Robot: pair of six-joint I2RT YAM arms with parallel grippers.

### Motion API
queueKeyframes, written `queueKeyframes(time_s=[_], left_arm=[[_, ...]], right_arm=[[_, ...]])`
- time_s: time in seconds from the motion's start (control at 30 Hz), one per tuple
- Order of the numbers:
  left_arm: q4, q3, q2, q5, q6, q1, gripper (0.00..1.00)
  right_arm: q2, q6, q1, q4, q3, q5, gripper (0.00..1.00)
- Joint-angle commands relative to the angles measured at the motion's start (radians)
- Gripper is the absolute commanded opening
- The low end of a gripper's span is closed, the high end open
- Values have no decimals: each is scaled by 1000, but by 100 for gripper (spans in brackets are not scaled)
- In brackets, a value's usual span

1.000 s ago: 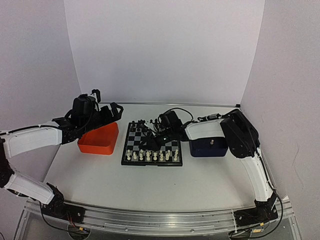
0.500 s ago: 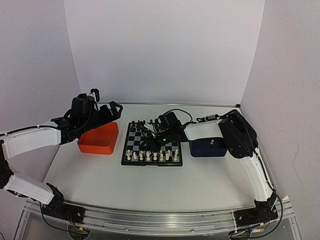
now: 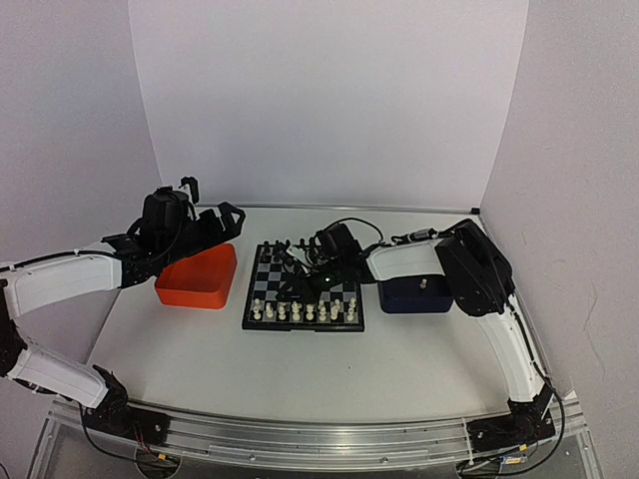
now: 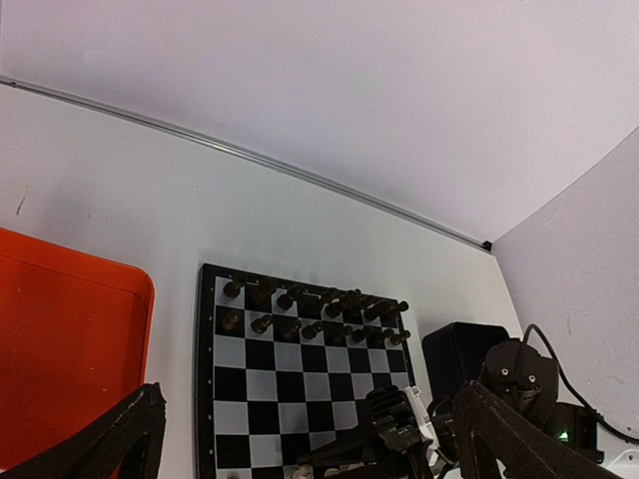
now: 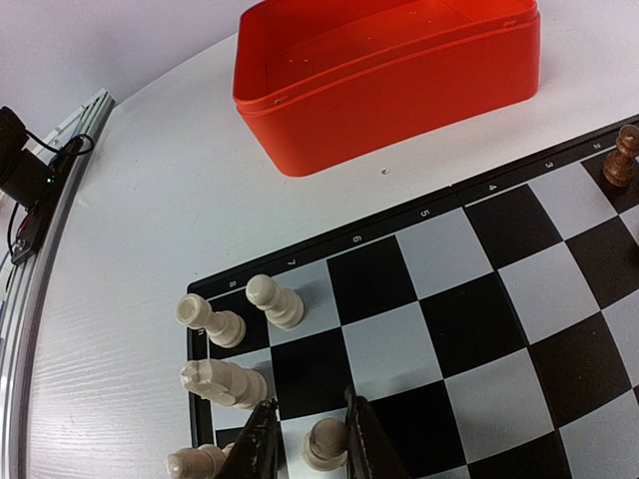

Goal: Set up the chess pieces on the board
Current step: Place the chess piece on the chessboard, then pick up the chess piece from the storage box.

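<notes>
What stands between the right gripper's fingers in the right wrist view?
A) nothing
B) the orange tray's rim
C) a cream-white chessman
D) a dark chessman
C: a cream-white chessman stands on the board, flanked by the fingers of the right gripper.

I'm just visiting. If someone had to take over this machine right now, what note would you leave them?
Left gripper: open, empty, near the orange tray.
Right gripper: fingers straddle a cream pawn standing on the board; grip unclear.
Done: cream pieces line the near two rows, black pieces the far rows.
Left: free that pawn, check for gaps.
</notes>
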Motion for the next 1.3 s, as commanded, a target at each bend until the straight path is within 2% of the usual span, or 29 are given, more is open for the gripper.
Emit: queueKeyframes(time_s=[0.0,0.27,0.63,0.83,1.1,1.27], left_arm=[[17,6,-26,-14,9,0,100],[28,12,-18,-2,26,0,100],[32,21,-8,1,47,-1,100],[47,28,-9,4,61,0,100],[77,54,24,34,85,0,100],[103,70,49,43,107,0,100]], right_arm=[[4,-14,9,-19,23,5,28],[-26,0,9,-17,20,19,36],[-88,21,10,-10,19,-21,37],[-154,110,1,-4,25,94,40],[-356,238,-55,1,-69,270,55],[-502,430,-158,-19,-186,331,80]])
